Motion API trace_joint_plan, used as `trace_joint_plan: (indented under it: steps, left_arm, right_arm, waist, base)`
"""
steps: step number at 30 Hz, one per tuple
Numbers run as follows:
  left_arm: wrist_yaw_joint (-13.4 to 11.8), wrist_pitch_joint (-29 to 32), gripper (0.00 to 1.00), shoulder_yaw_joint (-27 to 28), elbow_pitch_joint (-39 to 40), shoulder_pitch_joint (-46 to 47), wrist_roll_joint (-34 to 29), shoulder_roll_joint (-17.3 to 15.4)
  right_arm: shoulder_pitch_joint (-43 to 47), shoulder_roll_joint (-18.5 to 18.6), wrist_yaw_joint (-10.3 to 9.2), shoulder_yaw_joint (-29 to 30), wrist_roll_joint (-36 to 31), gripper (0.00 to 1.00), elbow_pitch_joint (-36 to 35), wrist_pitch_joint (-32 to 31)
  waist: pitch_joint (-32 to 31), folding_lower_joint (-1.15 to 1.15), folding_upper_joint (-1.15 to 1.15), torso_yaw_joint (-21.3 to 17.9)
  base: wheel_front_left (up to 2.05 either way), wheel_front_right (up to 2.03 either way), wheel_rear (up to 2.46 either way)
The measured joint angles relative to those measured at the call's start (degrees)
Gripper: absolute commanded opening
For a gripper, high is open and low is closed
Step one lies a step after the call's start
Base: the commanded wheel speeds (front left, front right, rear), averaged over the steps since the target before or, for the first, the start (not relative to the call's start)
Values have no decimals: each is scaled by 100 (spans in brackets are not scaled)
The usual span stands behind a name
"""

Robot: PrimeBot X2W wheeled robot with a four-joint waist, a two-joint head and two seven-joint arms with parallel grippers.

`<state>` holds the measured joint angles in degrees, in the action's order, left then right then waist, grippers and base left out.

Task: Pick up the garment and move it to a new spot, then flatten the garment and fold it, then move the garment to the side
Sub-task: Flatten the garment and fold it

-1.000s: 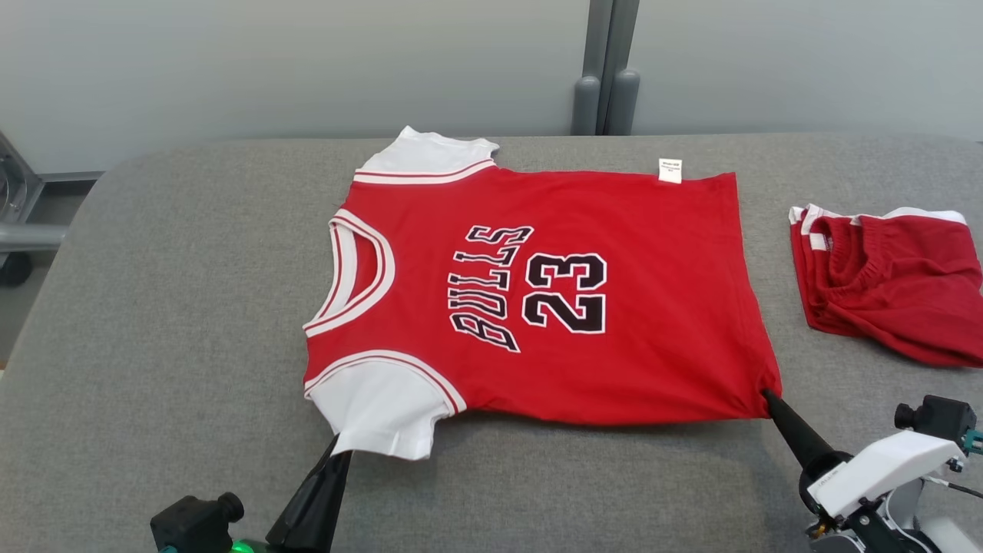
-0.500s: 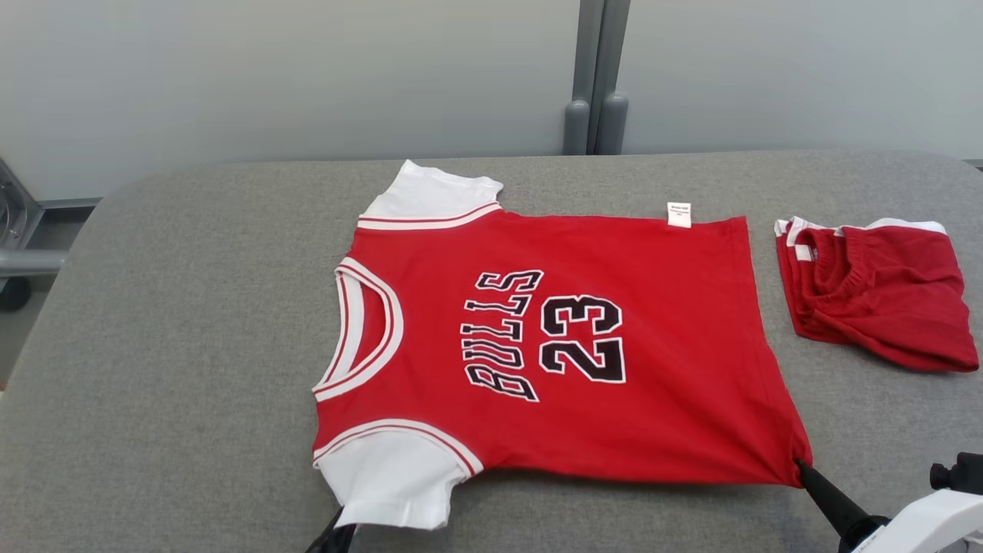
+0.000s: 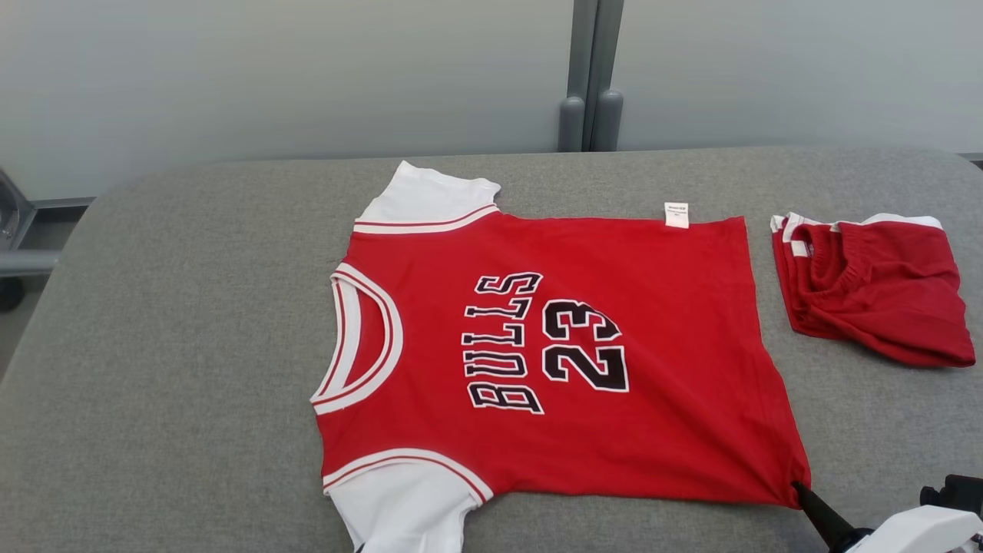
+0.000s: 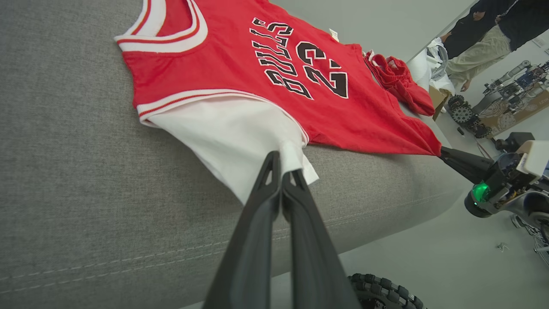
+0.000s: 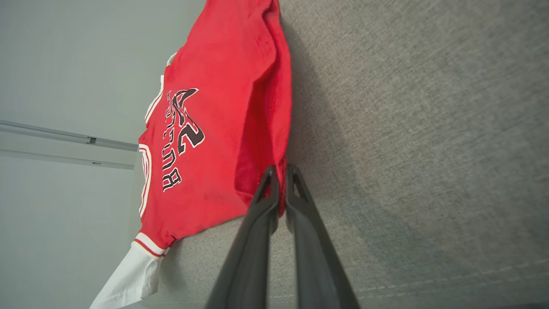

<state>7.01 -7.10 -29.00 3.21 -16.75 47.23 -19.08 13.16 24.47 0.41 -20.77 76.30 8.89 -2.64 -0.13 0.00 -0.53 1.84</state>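
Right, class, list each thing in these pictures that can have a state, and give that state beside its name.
jersey: spread out, unfolded, print up, on the grey table.
left gripper: shut on the jersey's white sleeve.
right gripper: shut on the jersey's hem corner.
shorts: loosely folded, lying apart from the jersey, beyond its hem.

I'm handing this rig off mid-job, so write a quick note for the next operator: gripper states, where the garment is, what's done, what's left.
Left gripper: shut on the hem of the white near sleeve.
Right gripper: shut on the near bottom corner of the red short-sleeved BULLS 23 jersey.
Jersey lies spread front-up on the grey padded table; a bundled red garment sits apart, right of its hem.
Done: looks flattened.
Left: fold, then move aside.
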Motion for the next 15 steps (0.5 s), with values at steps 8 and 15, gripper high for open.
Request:
trace_joint_plan:
  steps: [8,15]
  left_arm:
    - [-46,0,0,107,-90,63,51,40]
    - [-46,111,0,96,-144,164,93,42]
  right_arm:
    - [-252,-405,-43,59,121,18,537,166]
    - [-329,-489,21,226,170,100,871,360]
  waist:
    - [186,0,0,-71]
    - [349,0,0,-118]
  base:
    - [0,0,0]
    - [0,0,0]
